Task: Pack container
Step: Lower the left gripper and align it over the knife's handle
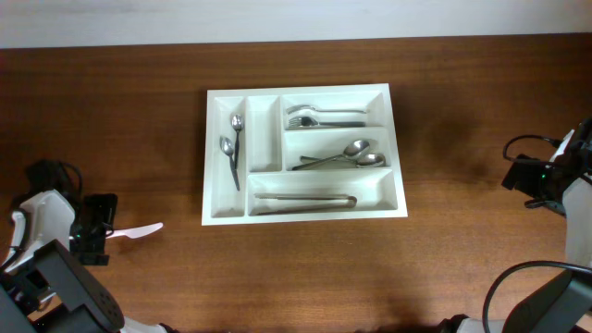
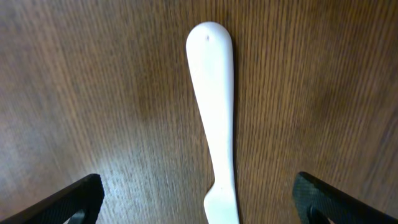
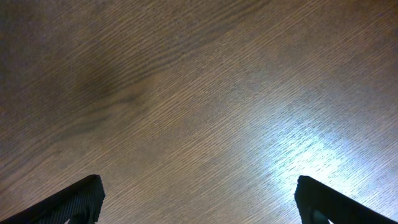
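Note:
The white cutlery tray, the container [image 1: 398, 148], sits in the middle of the wooden table. It holds two small spoons [image 1: 231, 148] in a narrow compartment, forks [image 1: 319, 117], spoons [image 1: 347, 157] and tongs [image 1: 305, 200] in the long ones. A white plastic knife [image 1: 139, 231] lies on the table left of the tray. My left gripper [image 1: 92, 229] is open around its near end; in the left wrist view the knife [image 2: 214, 99] lies between the spread fingers [image 2: 199, 202]. My right gripper [image 3: 199, 202] is open and empty over bare wood at the far right.
The right arm [image 1: 555, 180] with its cables stands at the table's right edge. The left arm's base [image 1: 46, 268] fills the bottom left corner. A pale wall runs along the table's far edge.

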